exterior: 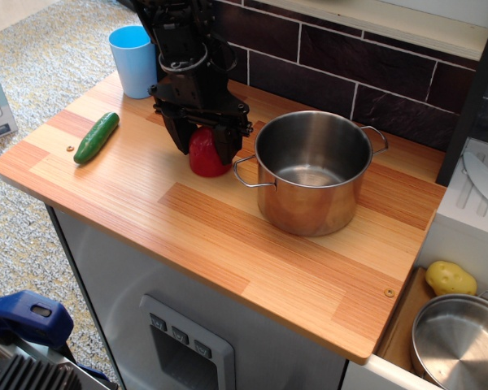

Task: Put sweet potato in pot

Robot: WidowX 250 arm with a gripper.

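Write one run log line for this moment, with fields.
phase: grasping | gripper: astride sweet potato, closure unclear | sweet potato: on counter | pot: empty

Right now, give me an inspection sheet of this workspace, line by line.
Surface: wooden counter, level, with a dark brick wall behind.
Job's things: red sweet potato stands on the counter left of the pot; the pot is upright and looks empty.
Clutter: green cucumber near the left edge; blue cup at the back left corner; yellow potato and a steel pan lower right, off the counter.
Gripper: black gripper is lowered over the sweet potato, one finger on each side; firm contact cannot be confirmed.
Cables: nothing seen.
Surroundings: carpet floor on the left; white rack on the right.
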